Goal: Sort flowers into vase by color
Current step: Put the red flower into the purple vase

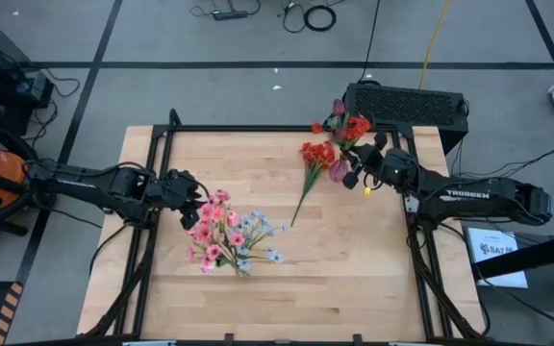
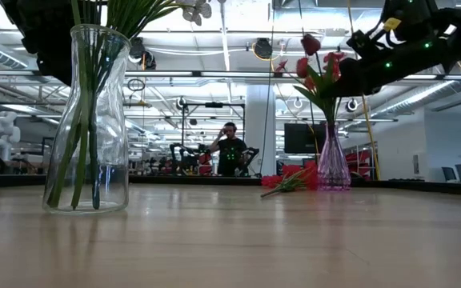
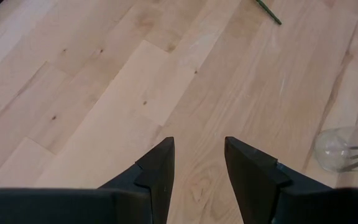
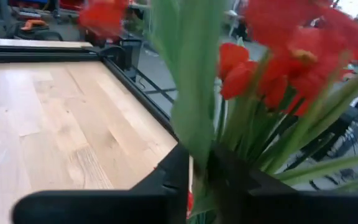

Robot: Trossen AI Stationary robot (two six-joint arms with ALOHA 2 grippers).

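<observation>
Right pincer (image 4: 194,177) is pinching a green stem (image 4: 191,93) over the pink vase (image 2: 333,164), so if you're letting go off-centre, it's risking dropping onto the tabletop (image 1: 354,259).

You look across a pale wood table (image 1: 354,269) into a wide hall with long ceiling lights (image 2: 174,76) and a white pillar (image 2: 258,132). A person (image 2: 230,152) stands far back. From above, grey floor (image 1: 94,91) surrounds you, with cables (image 1: 311,14) lying loose.
</observation>
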